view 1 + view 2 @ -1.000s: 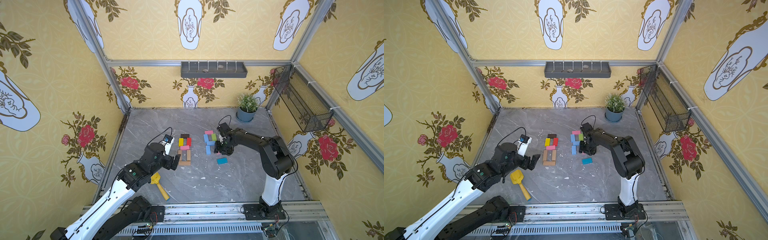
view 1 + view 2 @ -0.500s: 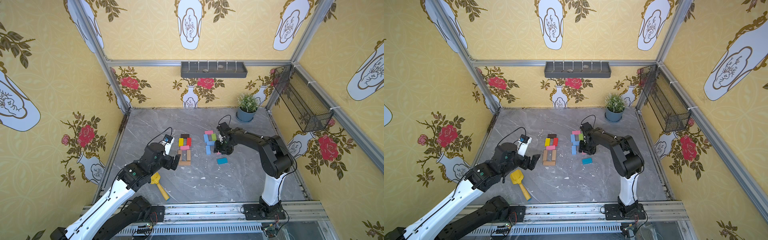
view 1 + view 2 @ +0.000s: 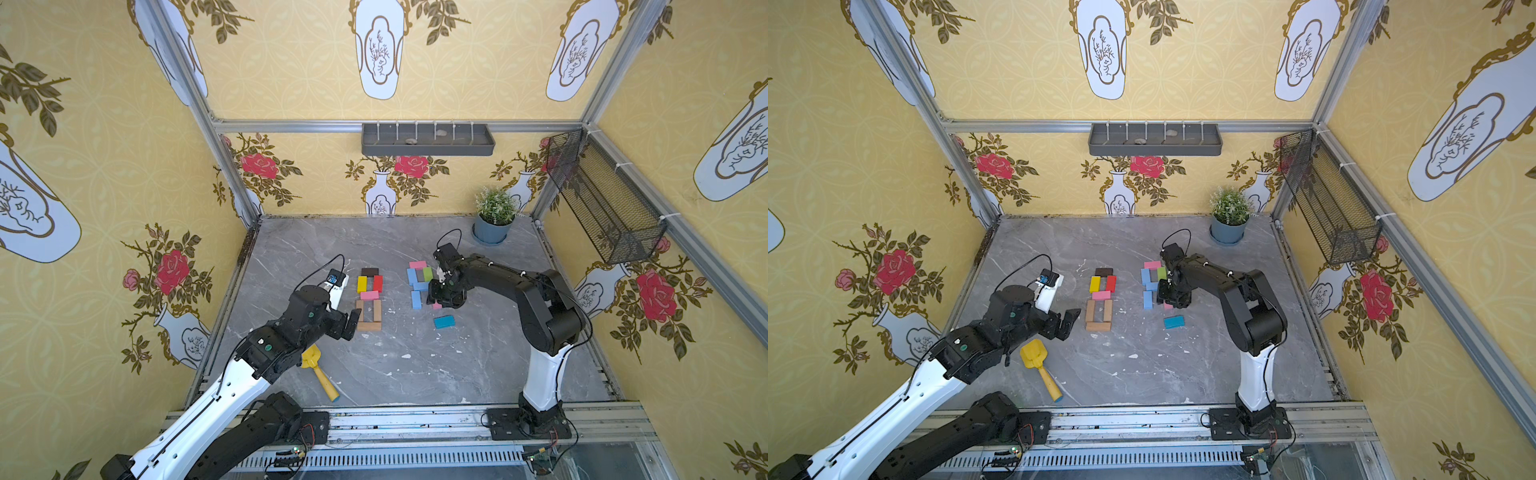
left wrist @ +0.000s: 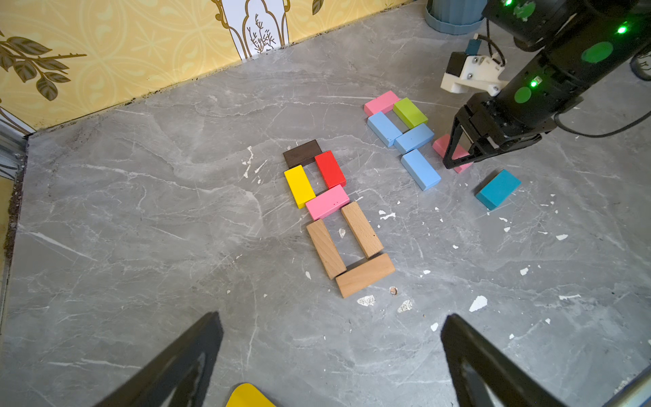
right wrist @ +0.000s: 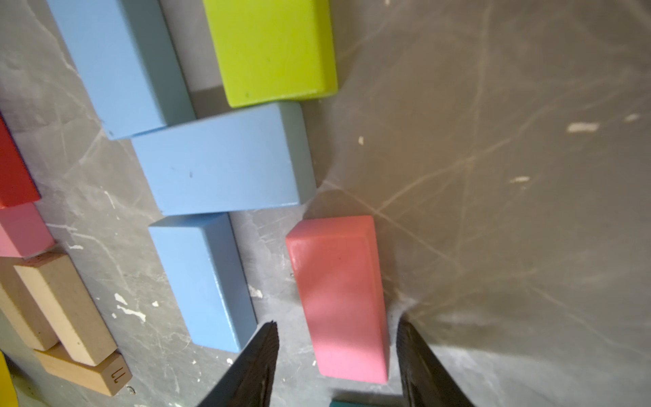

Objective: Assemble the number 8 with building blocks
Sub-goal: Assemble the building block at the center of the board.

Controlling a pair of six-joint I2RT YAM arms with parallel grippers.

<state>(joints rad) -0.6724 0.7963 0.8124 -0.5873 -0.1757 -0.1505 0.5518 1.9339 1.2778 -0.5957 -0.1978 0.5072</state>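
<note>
The right tool [image 5: 336, 326] is set astride a pink block [image 5: 336, 282] lying on the surface [image 5: 493, 211] beside the blue blocks [image 5: 218, 162], its jaws apart and unclamped. The left tool [image 4: 331, 317] is held wide apart and empty near the tan blocks [image 4: 362, 234].

Pink block [image 5: 340, 296] between spread fingers [image 5: 253, 366] — light-blue blocks [image 5: 222, 162] beside.

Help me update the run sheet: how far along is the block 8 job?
Done: the seven-block 8 looks complete, brown top to tan base. In hand: the second 8 has its upper loop and one light blue lower side; the right hand straddles the lower pink block opposite, open, not clamping. Left: the teal block lies apart, probably the closing bottom bar.
</note>
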